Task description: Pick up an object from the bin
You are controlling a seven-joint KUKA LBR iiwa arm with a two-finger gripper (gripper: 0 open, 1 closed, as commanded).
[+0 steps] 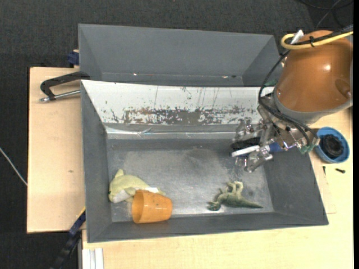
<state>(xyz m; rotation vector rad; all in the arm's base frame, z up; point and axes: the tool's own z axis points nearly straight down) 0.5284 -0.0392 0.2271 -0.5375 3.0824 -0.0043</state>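
The arm reaches into the bin (185,167) from the right. Its orange cover (314,77) sits above the bin's far right corner, with cables running down from it to the wrist. The gripper (251,156) hangs over the right part of the floor, close to the right wall and about midway between the far and near walls. It points left and a little toward the near side. Its metal parts crowd together from this angle, so I cannot tell whether the jaws are released or clenched.

The thing nearest the gripper is a lizard (231,198), a small green plastic figure. It lies flat on the floor just on the near side of the gripper, beside the near wall, with its tail stretched out to the right. From this angle I cannot tell whether the gripper touches it.

Well apart from these, in the near left corner, lie two more things. A cup (151,207), orange, rests on its side against the near wall with its mouth toward the left. A toy (124,185), pale yellow-green and soft-looking, lies just left of the cup and a little farther back, touching it.

The far wall (179,114) is marked with dark scratches along its lower part.
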